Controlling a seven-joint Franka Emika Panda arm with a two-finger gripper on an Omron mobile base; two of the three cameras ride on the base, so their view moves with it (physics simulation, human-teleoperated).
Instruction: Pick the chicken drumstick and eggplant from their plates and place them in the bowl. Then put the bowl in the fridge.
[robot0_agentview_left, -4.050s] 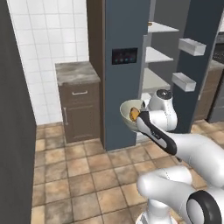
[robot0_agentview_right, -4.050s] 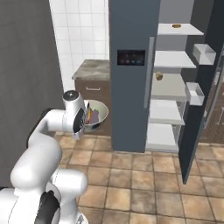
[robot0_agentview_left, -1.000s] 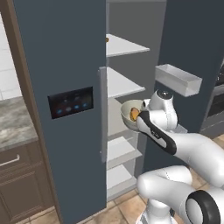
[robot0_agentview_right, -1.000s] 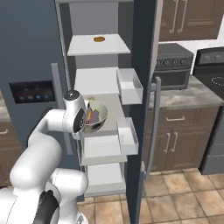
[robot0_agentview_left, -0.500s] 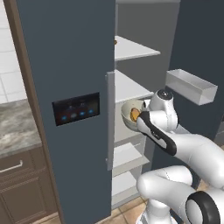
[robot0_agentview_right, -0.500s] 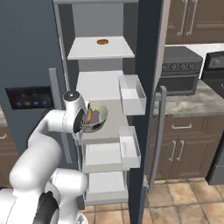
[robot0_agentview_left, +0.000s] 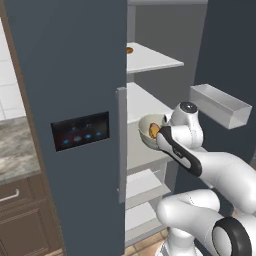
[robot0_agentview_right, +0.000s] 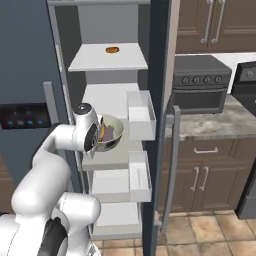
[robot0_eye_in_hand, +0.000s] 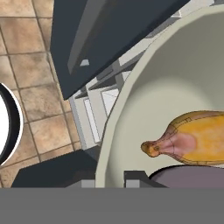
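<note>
The tool (robot0_eye_in_hand: 109, 178) is clamped on the near rim of the bowl (robot0_eye_in_hand: 131, 109), one dark fingertip on each side of the wall at the bottom of the hand view. Inside the bowl lies the chicken drumstick (robot0_eye_in_hand: 192, 139), golden with its narrow knuckle end pointing left, and just below it a purple-grey curve that is the eggplant (robot0_eye_in_hand: 192, 177). Past the bowl's rim, far underneath, the hand view shows white fridge shelves, a dark door edge and brown floor tiles (robot0_eye_in_hand: 26, 52).

In the left base view the arm holds the bowl (robot0_agentview_left: 148, 129) up at mid height, right in the opening of the fridge (robot0_agentview_left: 65, 75), over the front edge of a white middle shelf (robot0_agentview_left: 145, 155); I cannot tell whether it touches that shelf. In the right base view the bowl (robot0_agentview_right: 111, 135) sits beside the white wrist, with orange and purple showing inside, and a white door bin (robot0_agentview_right: 141, 116) stands just to its right.

Compared with half a second ago, the fridge fills more of both base views and the black light panel (robot0_agentview_left: 80, 131) is larger: the base has driven closer. The arm's pose and its grip on the bowl look unchanged.

Farther back, a small brown item (robot0_agentview_right: 112, 50) lies on the top shelf. Beyond the open door are a grey stone counter (robot0_agentview_right: 210, 120), a dark oven (robot0_agentview_right: 200, 80) and brown cabinets (robot0_agentview_right: 215, 22).
</note>
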